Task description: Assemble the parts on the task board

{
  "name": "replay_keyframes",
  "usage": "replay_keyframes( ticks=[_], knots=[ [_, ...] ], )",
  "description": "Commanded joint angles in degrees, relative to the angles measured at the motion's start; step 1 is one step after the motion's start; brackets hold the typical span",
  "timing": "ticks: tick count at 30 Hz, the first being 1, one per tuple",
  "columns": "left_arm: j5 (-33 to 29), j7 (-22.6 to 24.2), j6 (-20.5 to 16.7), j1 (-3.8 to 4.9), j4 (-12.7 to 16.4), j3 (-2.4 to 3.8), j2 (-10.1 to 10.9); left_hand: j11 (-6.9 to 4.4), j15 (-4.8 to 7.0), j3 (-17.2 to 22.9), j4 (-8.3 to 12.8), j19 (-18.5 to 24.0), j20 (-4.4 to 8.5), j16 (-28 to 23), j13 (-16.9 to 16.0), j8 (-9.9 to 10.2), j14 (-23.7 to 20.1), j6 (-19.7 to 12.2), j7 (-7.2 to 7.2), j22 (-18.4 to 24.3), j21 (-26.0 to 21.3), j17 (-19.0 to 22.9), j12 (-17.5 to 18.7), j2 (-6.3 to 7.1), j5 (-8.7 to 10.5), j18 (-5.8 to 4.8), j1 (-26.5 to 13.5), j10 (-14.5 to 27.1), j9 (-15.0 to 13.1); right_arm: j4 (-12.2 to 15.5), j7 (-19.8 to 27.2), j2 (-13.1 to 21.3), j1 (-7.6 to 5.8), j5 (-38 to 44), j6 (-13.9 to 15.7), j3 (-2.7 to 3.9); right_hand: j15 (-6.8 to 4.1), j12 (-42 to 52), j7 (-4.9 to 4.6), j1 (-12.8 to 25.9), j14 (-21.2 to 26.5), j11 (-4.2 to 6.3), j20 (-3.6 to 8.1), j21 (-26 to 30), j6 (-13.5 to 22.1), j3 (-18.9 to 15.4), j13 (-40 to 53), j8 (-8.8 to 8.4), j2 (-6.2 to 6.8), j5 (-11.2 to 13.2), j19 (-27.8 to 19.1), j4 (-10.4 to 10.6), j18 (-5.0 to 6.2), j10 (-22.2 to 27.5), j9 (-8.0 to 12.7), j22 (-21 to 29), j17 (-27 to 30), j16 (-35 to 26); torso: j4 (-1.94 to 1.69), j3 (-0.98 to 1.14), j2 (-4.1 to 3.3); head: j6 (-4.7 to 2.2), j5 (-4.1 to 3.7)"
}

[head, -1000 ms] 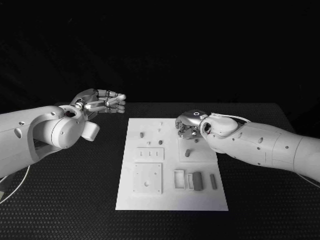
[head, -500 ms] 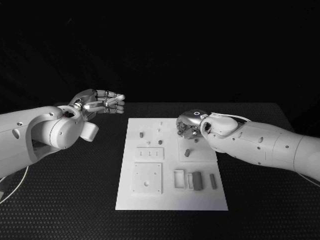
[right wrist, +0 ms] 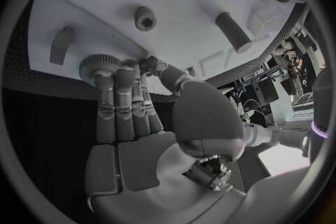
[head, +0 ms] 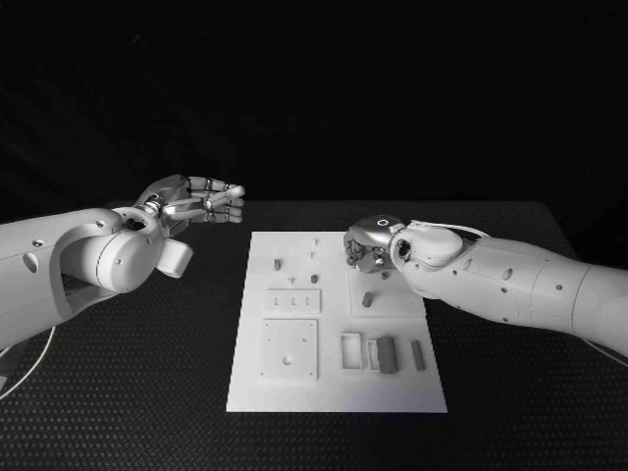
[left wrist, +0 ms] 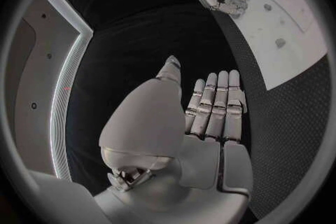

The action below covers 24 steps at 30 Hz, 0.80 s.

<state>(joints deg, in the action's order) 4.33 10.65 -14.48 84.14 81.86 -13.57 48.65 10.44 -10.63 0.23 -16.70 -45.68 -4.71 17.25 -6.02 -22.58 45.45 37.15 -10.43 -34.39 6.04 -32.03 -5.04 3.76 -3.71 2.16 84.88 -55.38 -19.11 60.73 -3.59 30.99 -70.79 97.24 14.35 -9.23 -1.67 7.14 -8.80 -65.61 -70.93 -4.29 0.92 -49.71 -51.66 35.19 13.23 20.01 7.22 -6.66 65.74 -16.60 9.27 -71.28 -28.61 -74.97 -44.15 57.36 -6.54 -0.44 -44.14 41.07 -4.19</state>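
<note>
Right hand (head: 369,245) shifted slightly, ridged gear (right wrist: 100,63)

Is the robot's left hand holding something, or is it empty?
Empty. The left hand hangs above the black table, beside the task board, its fingers straight and side by side with nothing between them.

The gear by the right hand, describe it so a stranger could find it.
Start at the white task board, then go to its far side, just right of the middle, where the right hand reaches. The gear lies at the fingers' tips, a flat round disc with a toothed rim, unlike the plain pegs nearby.
</note>
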Motion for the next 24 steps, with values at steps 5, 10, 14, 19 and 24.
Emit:
replay_keyframes(
  ticks=[5, 10, 14, 19, 24],
  knots=[
    [0.2, 0.2, 0.8, 0.08, 0.2, 0.04, -0.1, 0.04, 0.10, -0.3, 0.0, -0.5, -0.06, -0.3, 0.1, 0.3, 0.5, 0.4, -2.01, 0.1, -0.3, -0.1, 0.4, 0.38, 0.20, 0.77, 0.1, 0.3, 0.1, -1.4, 0.0, -1.0, 0.35, 0.8, -2.3, -0.19, -0.45, -0.5, -0.06, 0.8, 0.0, -0.01, 0.07, -0.4, 0.0, -0.6, 0.6, -0.23, 0.23, 0.2, -0.2, 0.1, 5.73, 0.1, -0.2, -1.2, 0.0, 0.4, -0.01, -0.09, -0.01, 0.03, -0.11],
    [0.2, 0.2, 0.8, 0.08, 0.1, 0.04, -0.1, 0.07, 0.09, -0.4, -0.1, -0.6, -0.08, -0.3, 0.1, 0.3, 0.5, 0.5, -2.01, 0.1, -0.3, -0.1, 0.5, 0.40, 0.30, 0.75, -0.2, 0.3, 0.1, -1.4, 0.2, -1.4, 0.41, 0.3, -2.3, -0.19, -0.32, -0.8, -0.49, 2.3, 0.1, -0.13, -0.02, -0.5, 0.9, -1.0, 1.5, -0.90, 1.09, 0.2, -0.3, 0.5, 5.73, 0.5, -0.2, -1.1, 0.1, 0.5, -0.05, -0.07, -0.03, 0.13, -0.08],
    [0.2, 0.2, 0.9, 0.08, 0.1, 0.04, -0.1, 0.07, 0.10, -0.5, -0.1, -0.6, -0.07, -0.4, 0.1, 0.4, 0.6, 0.5, -2.01, 0.1, -0.4, -0.2, 0.5, 0.47, 0.40, 0.75, -0.4, 0.3, 0.1, -1.2, 0.4, -1.4, 0.42, -0.1, -2.4, -0.19, -0.30, -0.9, -0.72, 4.6, 0.2, -0.13, -0.11, -0.5, 1.4, -1.4, 2.2, -1.29, 2.35, 0.2, -0.3, 1.7, 5.73, 0.6, -0.2, -1.0, 0.2, 0.6, -0.04, -0.06, 0.02, 0.16, -0.03],
    [0.2, 0.2, 0.9, 0.08, -0.1, 0.04, -0.3, 0.07, 0.10, -0.5, -0.1, -0.6, -0.06, -0.4, 0.1, 0.4, 0.6, 0.5, -2.00, 0.1, -0.4, -0.2, 0.5, 0.50, 0.41, 0.76, -0.4, 0.3, 0.1, -1.2, 0.4, -1.5, 0.42, -0.1, -2.2, -0.19, -0.37, -1.0, -0.77, 5.9, 0.3, -0.10, 0.07, -0.5, 1.6, -0.9, 3.1, -1.53, 3.57, 0.1, -0.2, 3.1, 5.73, 0.7, -0.4, -1.0, 0.3, 0.8, -0.01, -0.06, 0.01, 0.25, 0.03],
    [0.2, 0.2, 1.0, 0.07, -0.3, 0.03, -0.4, 0.08, 0.10, -0.5, -0.1, -0.6, -0.07, -0.4, 0.1, 0.4, 0.6, 0.5, -2.00, 0.2, -0.4, -0.2, 0.6, 0.50, 0.45, 0.75, -0.5, 0.3, 0.1, -1.2, 0.3, -1.5, 0.43, -0.1, -2.1, -0.19, -0.39, -1.0, -0.77, 5.9, 0.3, -0.08, 0.13, -0.5, 1.6, -0.7, 3.3, -1.56, 3.54, 0.1, -0.2, 3.2, 5.73, 0.8, -0.4, -1.0, 0.4, 0.8, 0.07, -0.08, -0.01, 0.26, -0.11]
  ],
)
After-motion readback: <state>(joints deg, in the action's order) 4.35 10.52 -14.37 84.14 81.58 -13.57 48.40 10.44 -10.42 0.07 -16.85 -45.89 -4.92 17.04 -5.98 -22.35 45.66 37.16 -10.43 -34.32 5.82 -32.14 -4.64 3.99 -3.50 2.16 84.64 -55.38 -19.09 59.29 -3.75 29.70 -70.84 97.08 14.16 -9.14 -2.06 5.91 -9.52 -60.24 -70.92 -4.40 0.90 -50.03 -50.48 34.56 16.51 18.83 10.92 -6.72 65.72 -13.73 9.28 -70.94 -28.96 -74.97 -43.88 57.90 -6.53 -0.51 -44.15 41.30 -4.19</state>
